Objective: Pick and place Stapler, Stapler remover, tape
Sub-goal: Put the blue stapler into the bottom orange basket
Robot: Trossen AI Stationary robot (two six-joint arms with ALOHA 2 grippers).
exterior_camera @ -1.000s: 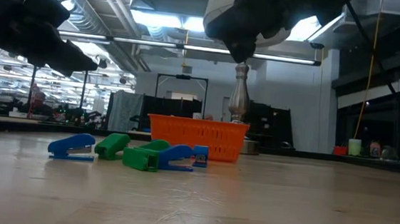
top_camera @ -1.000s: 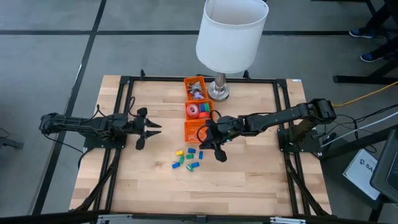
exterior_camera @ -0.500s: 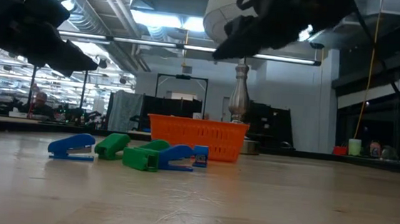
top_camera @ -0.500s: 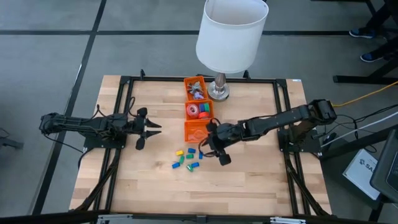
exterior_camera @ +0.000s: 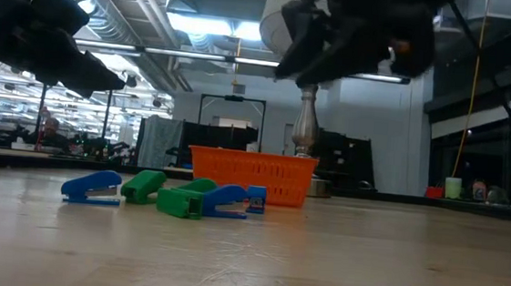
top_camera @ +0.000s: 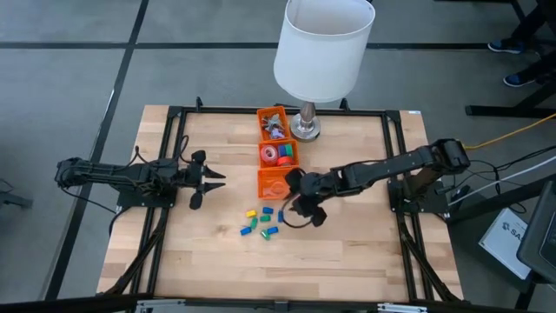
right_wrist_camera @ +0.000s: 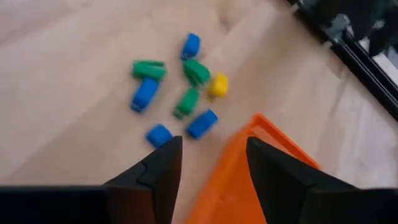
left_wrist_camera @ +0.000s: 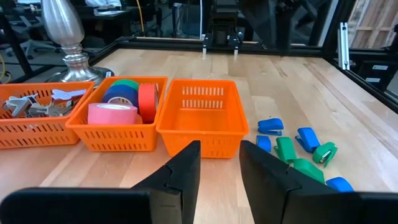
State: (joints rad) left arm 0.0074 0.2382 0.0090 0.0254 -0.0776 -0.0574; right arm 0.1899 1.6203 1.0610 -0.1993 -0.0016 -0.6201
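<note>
Several small blue, green and yellow staplers (top_camera: pixel 261 222) lie scattered on the wooden table near a row of three orange baskets. The middle basket holds rolls of tape (left_wrist_camera: pixel 124 102). The far one holds stapler removers (left_wrist_camera: pixel 37 106). My right gripper (top_camera: pixel 304 211) hangs open above the table beside the near basket (top_camera: pixel 274 183), right of the staplers (right_wrist_camera: pixel 186 93), with nothing between its fingers. My left gripper (top_camera: pixel 208 178) waits left of the baskets, level above the table, with a small empty gap between its fingers (left_wrist_camera: pixel 221 149).
A lamp with a white shade (top_camera: pixel 323 48) stands on its silver foot (top_camera: pixel 304 130) behind the baskets. Black frame rails (top_camera: pixel 169 174) run along the table's left, right and far sides. Bare wood lies toward the near edge (top_camera: pixel 287 269).
My right gripper has opened and has tipped and turned over the table beside the near basket, shifting slightly toward the table's right edge. The staplers lie as before. My left arm has kept still.
</note>
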